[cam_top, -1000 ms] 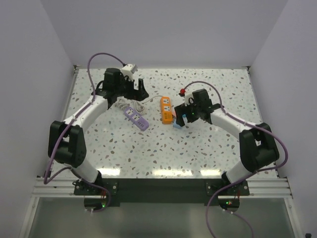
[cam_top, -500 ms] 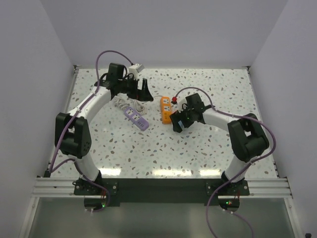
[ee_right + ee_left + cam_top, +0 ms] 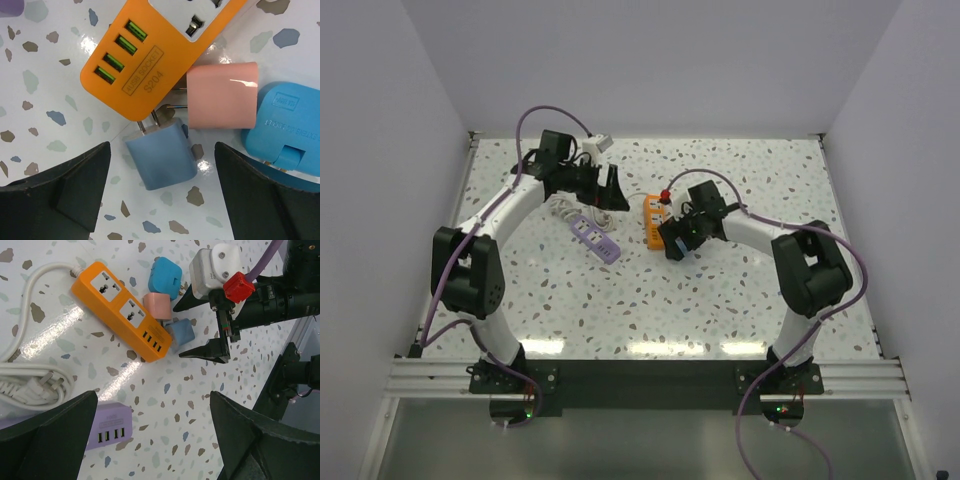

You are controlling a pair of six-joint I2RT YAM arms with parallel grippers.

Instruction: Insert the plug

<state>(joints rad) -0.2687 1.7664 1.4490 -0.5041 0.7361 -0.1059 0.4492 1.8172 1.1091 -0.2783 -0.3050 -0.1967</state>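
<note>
While both tools hang over the speckled table (image 3: 770,290), the slate-blue plug (image 3: 161,152) lies flat on it at the USB end of the orange power strip (image 3: 150,55). It is outside the strip's sockets. Its two metal prongs point at that end and reach the strip's edge; I cannot tell whether they touch it.

The right tool (image 3: 162,147) is released and spread wide just off the same end of the strip. One dark finger (image 3: 65,195) stands on each side of the slate-blue plug, with bare table showing between plug and fingers, so it grasps nothing.

A pink plug (image 3: 222,95) lies just beside the slate-blue one at the strip's USB end, its prongs also turned toward the strip. A bright blue plug (image 3: 285,125) sits against the pink plug on the side away from the strip.

The strip's face carries a row of four green USB ports beside a label reading "4USB SOCKET S204", and farther along it two sockets.

The left tool (image 3: 153,392) is released too, its fingers far apart with only table between them. In the top view it hangs off the strip's long side, over a bundled white cord (image 3: 30,380). A purple power strip (image 3: 107,432) lies on that same side of the orange strip, near the cord.
</note>
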